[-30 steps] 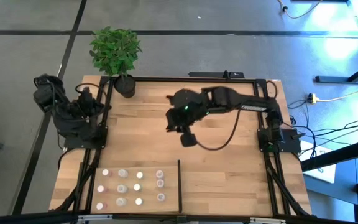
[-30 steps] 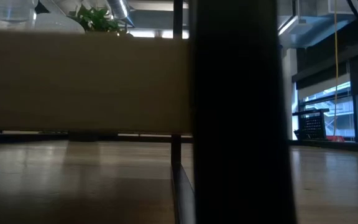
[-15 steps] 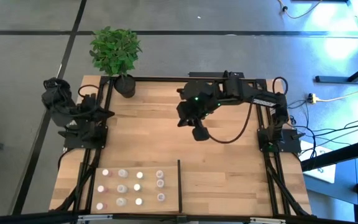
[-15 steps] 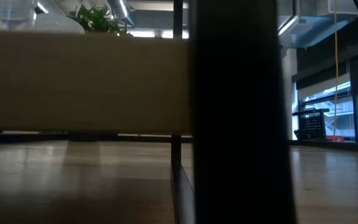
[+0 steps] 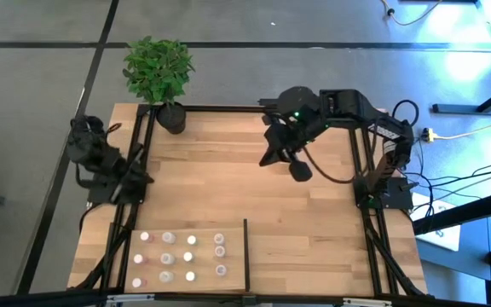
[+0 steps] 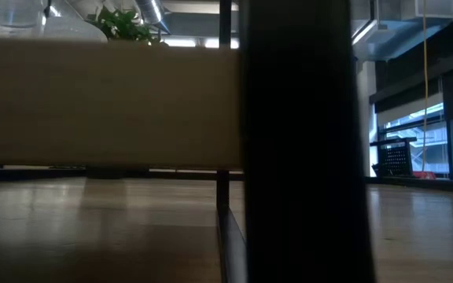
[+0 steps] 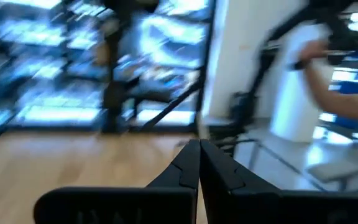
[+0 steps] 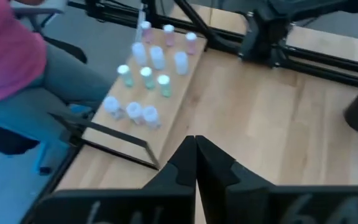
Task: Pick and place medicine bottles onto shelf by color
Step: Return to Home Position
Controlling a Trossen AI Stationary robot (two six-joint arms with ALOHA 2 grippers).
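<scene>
I am looking straight down on the wooden desk (image 5: 305, 230), which takes up the centre and lower part of the overhead frame. The shelf (image 5: 205, 260) lies flat at its lower left corner, edged in thin black rail. The right arm (image 5: 335, 107) is folded above the upper right part of the desk, well apart from the shelf. The left arm (image 5: 101, 162) sits tucked at the desk's left edge. A potted plant (image 5: 158, 68) stands at the upper left corner. In its own wrist view the right claw (image 8: 195, 149) has its fingers pressed together on nothing, and the left claw (image 7: 199, 152) likewise shows its tips meeting, empty. A dozen medicine bottles (image 5: 188, 256) stand upright on the shelf in four columns of three, none touching, some with pinkish tops, some with greenish and the rest whitish.
</scene>
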